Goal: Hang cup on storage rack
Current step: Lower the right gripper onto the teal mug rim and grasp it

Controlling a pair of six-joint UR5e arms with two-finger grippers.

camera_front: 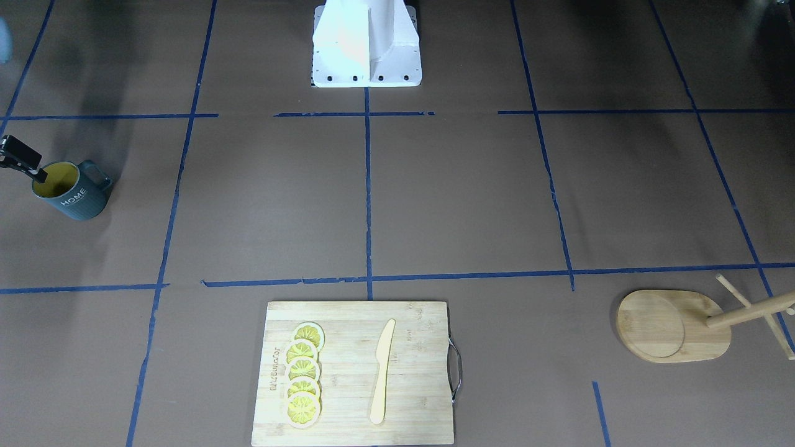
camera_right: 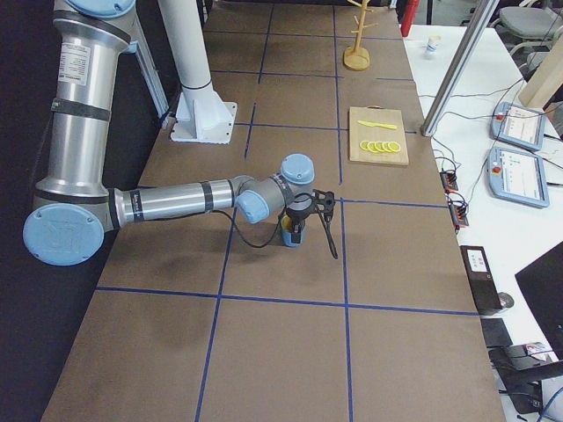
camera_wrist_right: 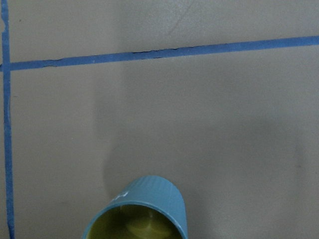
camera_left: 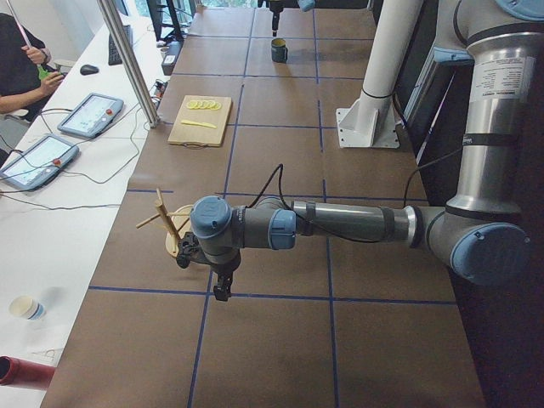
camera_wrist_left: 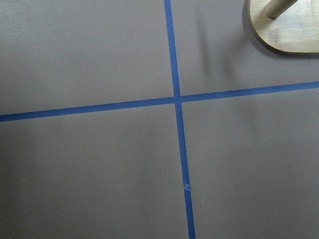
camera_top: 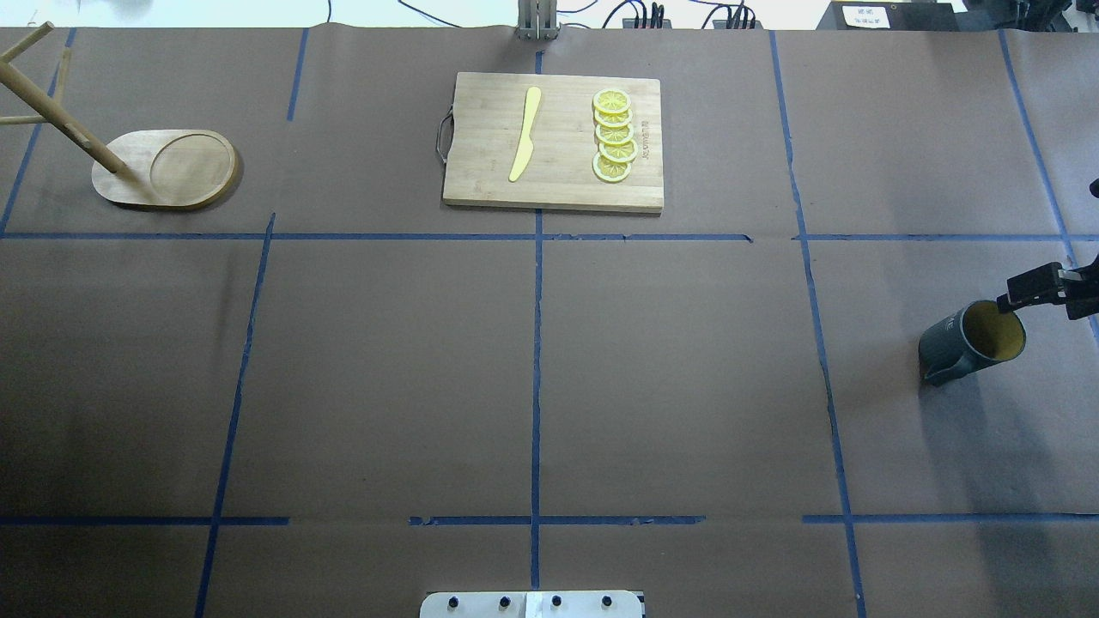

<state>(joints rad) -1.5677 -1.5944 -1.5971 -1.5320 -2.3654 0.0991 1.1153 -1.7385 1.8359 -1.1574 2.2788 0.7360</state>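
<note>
The cup stands upright on the table, yellow inside, "HOME" lettering on its side, handle towards the robot base. It also shows in the overhead view and at the bottom of the right wrist view. My right gripper hangs over the cup at the frame edge. One finger reaches the rim; the other is cut off, so I cannot tell its state. The storage rack stands far across the table, also seen from overhead. My left gripper hovers beside the rack; I cannot tell its state.
A rectangular bamboo cutting board with a metal handle lies on the operators' side, holding several lemon slices and a pale wooden knife. The white robot base stands at the table's robot side. Blue tape lines grid the brown table.
</note>
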